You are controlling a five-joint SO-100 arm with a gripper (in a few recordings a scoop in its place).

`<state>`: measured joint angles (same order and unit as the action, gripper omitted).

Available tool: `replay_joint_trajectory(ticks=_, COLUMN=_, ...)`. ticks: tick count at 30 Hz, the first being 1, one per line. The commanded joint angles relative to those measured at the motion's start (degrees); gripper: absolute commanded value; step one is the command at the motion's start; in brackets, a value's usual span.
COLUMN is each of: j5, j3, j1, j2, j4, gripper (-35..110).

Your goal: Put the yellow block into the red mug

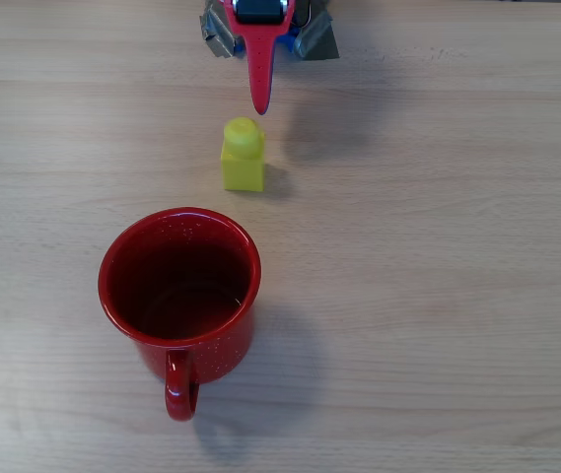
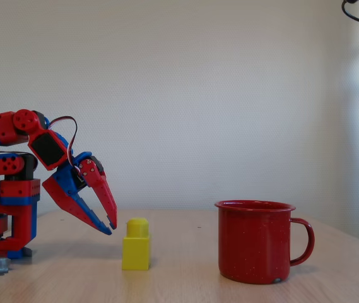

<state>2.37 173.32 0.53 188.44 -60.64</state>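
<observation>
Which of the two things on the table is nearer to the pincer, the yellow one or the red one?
The yellow block: it stands just beyond the tips of the pincer. The red mug stands farther off, past the block.

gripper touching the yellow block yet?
Apart. The fixed view shows wall and table between the gripper tips and the yellow block.

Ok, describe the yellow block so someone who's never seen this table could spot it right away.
On the wooden table, find the big red mug. Between it and the red-and-blue gripper stands the yellow block, upright and touching neither. It is the one yellow thing, a small brick with one round stud on top.
</observation>
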Motion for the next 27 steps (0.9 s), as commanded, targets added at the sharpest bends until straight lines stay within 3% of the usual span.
replay_joint_trajectory(ticks=1, j5=-3.43, j3=-0.44, j1=0.44, j2=0.97, j4=0.62, gripper=0)
replay_joint_trajectory(ticks=19, j5=-2.81, j3=-14.94, j1=1.58, j2=-15.29, j4=0.62, gripper=0)
replay_joint_trajectory(ticks=27, j5=5.63, j3=-32.26, j1=0.97, j2=-33.66, j4=-4.66, gripper=0)
